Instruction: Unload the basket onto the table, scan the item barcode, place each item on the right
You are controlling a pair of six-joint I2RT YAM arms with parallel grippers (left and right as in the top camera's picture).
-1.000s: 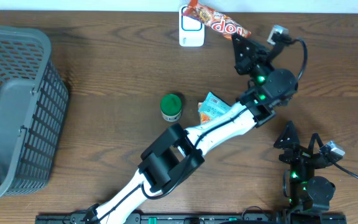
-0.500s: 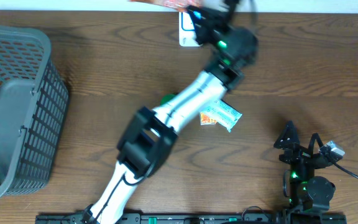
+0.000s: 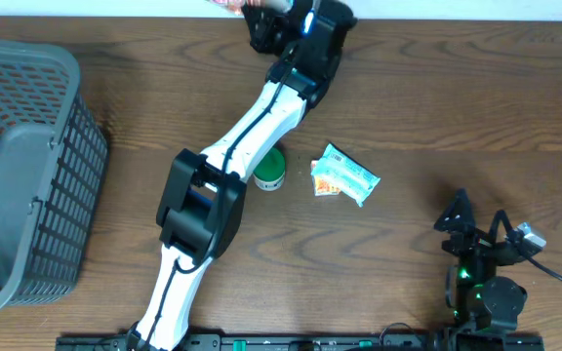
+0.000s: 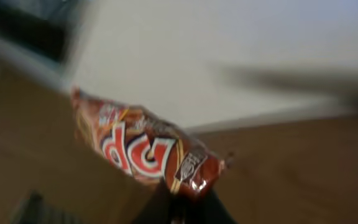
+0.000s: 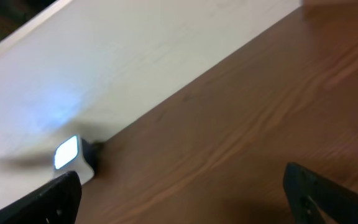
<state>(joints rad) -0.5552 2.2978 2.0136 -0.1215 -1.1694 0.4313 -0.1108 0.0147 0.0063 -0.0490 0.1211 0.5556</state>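
The left arm (image 3: pixel 252 136) reaches in a long diagonal from the near edge of the table (image 3: pixel 457 97) to its far edge. Its wrist is up against the pale wall. The left gripper (image 3: pixel 261 18) has its jaws pinched closed on one end of a red snack packet (image 4: pixel 148 149), which is lifted off the wood at the far edge. The wrist view of it is blurred. The right arm (image 3: pixel 481 292) sits folded at the near right corner. The right gripper (image 3: pixel 478 222) points up the table with its jaws spread wide and nothing between them.

Counted, there are two arms and three packets: the red one in the grip and a light green one (image 3: pixel 344 177) lying over an orange one mid-table. One green round tub (image 3: pixel 269 171) stands just left of those packets. One grey mesh basket (image 3: pixel 18 166) is at the far left. One white barcode scanner (image 5: pixel 72 157) with a lit window shows against the wall in the right wrist view.
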